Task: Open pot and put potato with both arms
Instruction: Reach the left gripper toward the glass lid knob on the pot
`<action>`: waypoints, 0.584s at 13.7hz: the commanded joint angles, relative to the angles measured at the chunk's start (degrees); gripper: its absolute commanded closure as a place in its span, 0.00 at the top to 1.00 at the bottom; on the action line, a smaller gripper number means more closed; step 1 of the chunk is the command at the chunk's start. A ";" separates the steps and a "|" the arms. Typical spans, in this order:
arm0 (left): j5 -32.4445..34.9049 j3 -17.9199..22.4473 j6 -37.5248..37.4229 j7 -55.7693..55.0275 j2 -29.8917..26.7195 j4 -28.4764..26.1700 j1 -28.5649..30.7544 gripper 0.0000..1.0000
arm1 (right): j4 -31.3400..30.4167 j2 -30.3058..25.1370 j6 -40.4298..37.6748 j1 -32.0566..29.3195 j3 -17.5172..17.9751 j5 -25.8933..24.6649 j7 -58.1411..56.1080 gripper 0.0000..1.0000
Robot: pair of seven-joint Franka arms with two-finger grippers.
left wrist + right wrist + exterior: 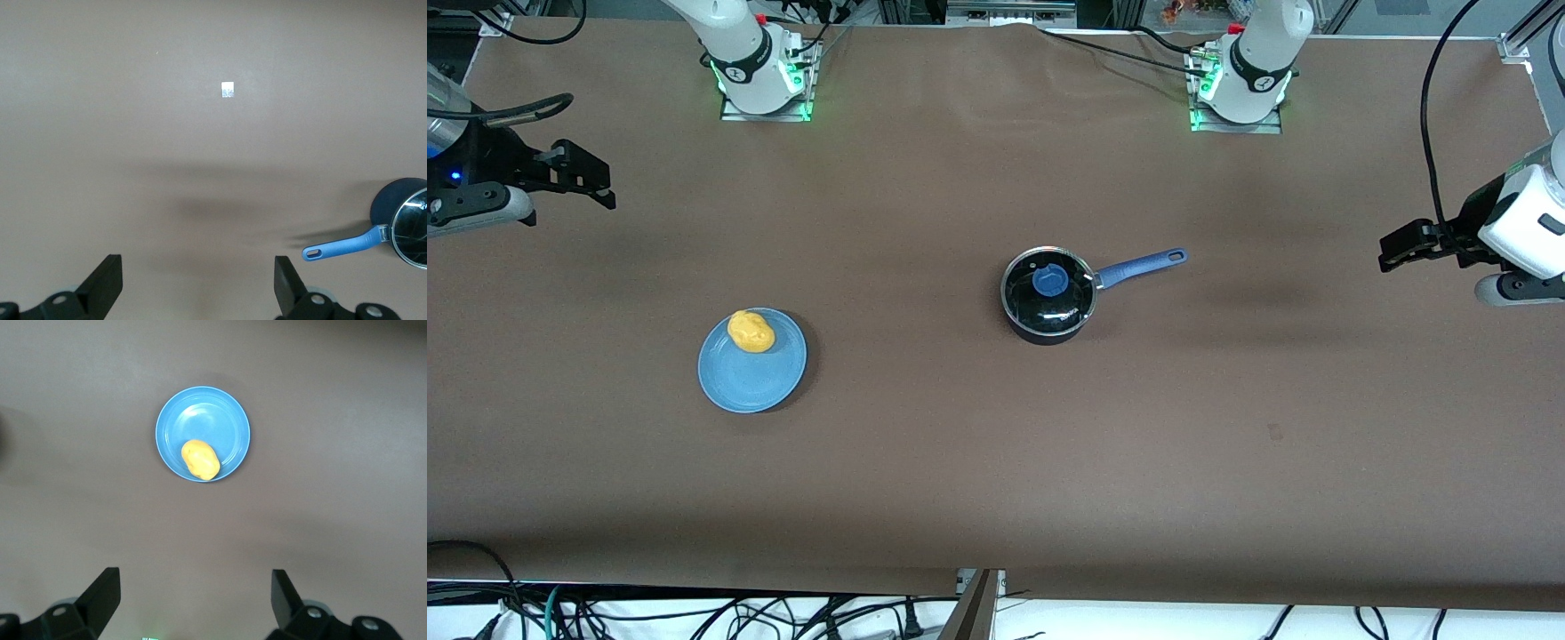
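Tabletop (996, 462) plain brown w/ small white square mark (227, 90). Pot (1048, 296) black, blue handle (1141, 266), blue knob (1050, 281), silver-rimmed lid. Potato (750, 332) yellow-orange on light-blue plate (751, 378). Both tools black: left tool (197, 283), right tool (195, 597).

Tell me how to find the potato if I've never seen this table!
Look on the brown table, toward the right arm's end, for a flat light-blue plate. The potato sits on it, near its rim. It is the only lumpy yellow-orange thing there; the black pot stands apart with its lid on.
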 commanded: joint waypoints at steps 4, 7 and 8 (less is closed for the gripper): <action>-0.51 0.26 -1.43 0.98 0.64 1.84 -0.49 1.00 | -0.61 -1.18 -1.77 -0.42 -0.04 -1.71 1.59 1.00; -0.78 -0.88 -1.43 0.37 1.25 1.75 -2.15 1.00 | -0.61 -1.18 -1.94 -0.42 -0.31 -1.71 1.59 1.00; -2.08 -0.89 -1.43 -0.07 1.43 1.84 -3.55 1.00 | -0.61 -1.18 -1.94 -0.42 -0.31 -1.71 1.59 1.00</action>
